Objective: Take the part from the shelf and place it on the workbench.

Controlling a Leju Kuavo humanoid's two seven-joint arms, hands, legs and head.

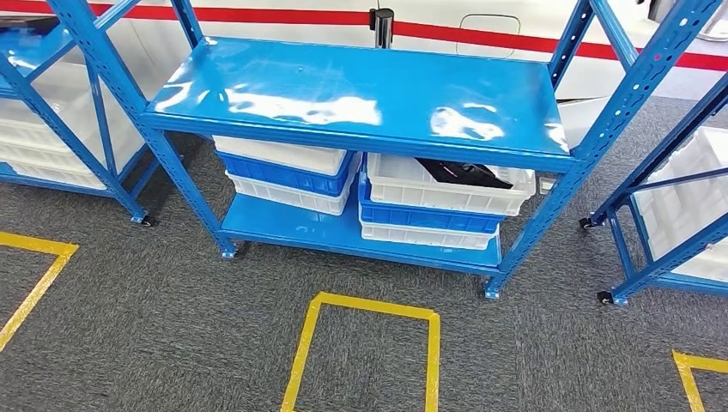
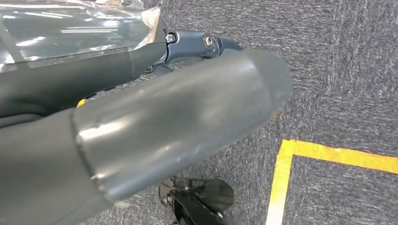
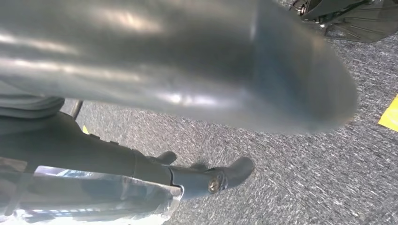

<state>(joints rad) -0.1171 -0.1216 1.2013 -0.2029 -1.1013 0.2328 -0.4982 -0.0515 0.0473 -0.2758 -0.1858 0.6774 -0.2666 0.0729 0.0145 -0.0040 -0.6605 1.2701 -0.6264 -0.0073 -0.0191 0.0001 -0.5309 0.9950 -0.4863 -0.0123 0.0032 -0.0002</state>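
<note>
Grey carpet [image 1: 172, 326] under blue shelf [image 1: 360, 94]; white bin [image 1: 446, 190] holds black part [image 1: 459, 174].

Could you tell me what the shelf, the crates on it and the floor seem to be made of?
Shelf: probably painted metal, glossy blue with glare and punched uprights. Crates: likely moulded plastic, matte white and blue, ribbed rims. Floor: grey carpet by its flecked texture.

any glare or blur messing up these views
Head view: sharp overall, but overhead light throws white glare patches across the top shelf, and the dark part in the white bin sits in shadow under it. Left wrist view: the left hand close to the lens is soft, the carpet crisp. Right wrist view: the right hand is heavily blurred, with bright streaks.
</note>
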